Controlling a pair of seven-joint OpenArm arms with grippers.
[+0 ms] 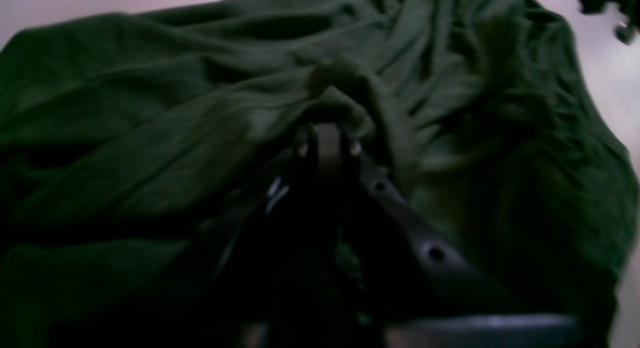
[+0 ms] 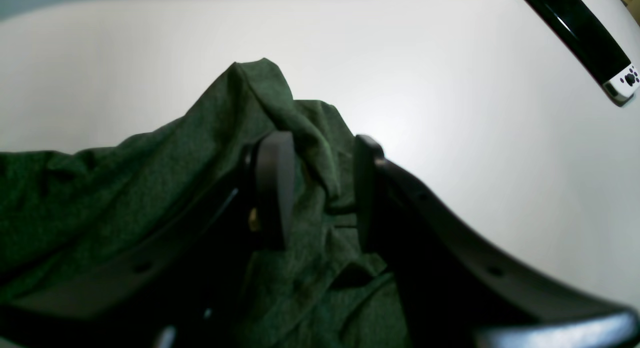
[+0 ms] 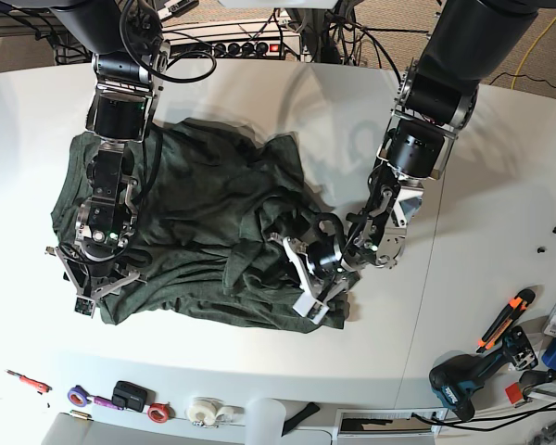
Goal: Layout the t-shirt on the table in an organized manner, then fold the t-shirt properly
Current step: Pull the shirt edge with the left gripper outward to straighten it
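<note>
The green t-shirt (image 3: pixel 204 232) lies crumpled across the white tabletop (image 3: pixel 352 102). The left hand (image 1: pixel 327 138) is pinched tight on a raised fold of it. The right hand (image 2: pixel 320 188) has its fingers (image 2: pixel 275 188) parted, with nothing between them, above the cloth. No writing on the shirt is readable.

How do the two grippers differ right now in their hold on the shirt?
Left gripper has its jaws pinched shut on a fold of the t-shirt; the right gripper has jaws apart, empty above the cloth. In the base view, left works near the shirt's right-hand side, the right gripper at its left edge. Only the left touches the fabric.
</note>
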